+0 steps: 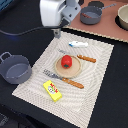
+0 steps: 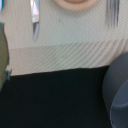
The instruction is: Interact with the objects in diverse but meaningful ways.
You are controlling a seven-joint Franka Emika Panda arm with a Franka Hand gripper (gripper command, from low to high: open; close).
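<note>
A pale placemat (image 1: 70,70) lay on the dark surface (image 1: 112,95), its long axis running from the near left corner toward the far right in the exterior view. Near the mat's middle sat one small round plate (image 1: 68,69) with a single red tomato (image 1: 66,61) on it. Two brown-handled utensils flanked the plate: a fork (image 1: 64,80) on the near side, tines toward the exterior view's left, and a knife (image 1: 80,56) on the far side, its handle toward the exterior view's right. Both lay roughly parallel to each other. One yellow block (image 1: 52,90) with red marks lay near the mat's near edge, its long axis slanting. A small white and blue item (image 1: 78,44) lay by the mat's far edge.

One dark grey pot (image 1: 15,68) stood on the surface just off the mat's left edge. A second grey pot (image 1: 90,14) sat on a brown board (image 1: 102,22) at the far right, with a pale bowl (image 1: 123,20) near it.

The arm hung above the mat's far edge; the claw (image 1: 57,34) was blurred and held nothing, and I could not tell how far it was open.
</note>
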